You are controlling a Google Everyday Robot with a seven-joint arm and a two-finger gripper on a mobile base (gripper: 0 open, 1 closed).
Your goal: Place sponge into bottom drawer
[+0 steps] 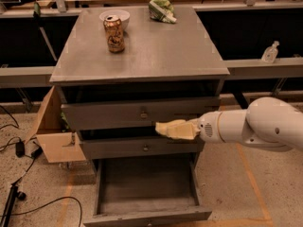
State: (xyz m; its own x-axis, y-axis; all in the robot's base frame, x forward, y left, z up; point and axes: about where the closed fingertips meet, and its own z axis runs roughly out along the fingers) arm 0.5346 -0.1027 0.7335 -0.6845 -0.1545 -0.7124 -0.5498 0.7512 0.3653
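My gripper (166, 128) hangs in front of the cabinet, level with the gap between the top and middle drawers, right of centre. It is shut on the sponge (176, 129), a pale yellow soft block that blends with the cream fingers. The white arm reaches in from the right. The bottom drawer (147, 215) is pulled out wide below the gripper, a deep grey tray with nothing in it. The gripper is well above its right half.
On the cabinet top (161, 51) stand a soda can (114, 33), a white bowl (114, 16) and a green bag (161, 9). The two upper drawers are slightly ajar. A cardboard box (52, 131) and cables lie at the left. A small bottle (270, 52) stands on the right ledge.
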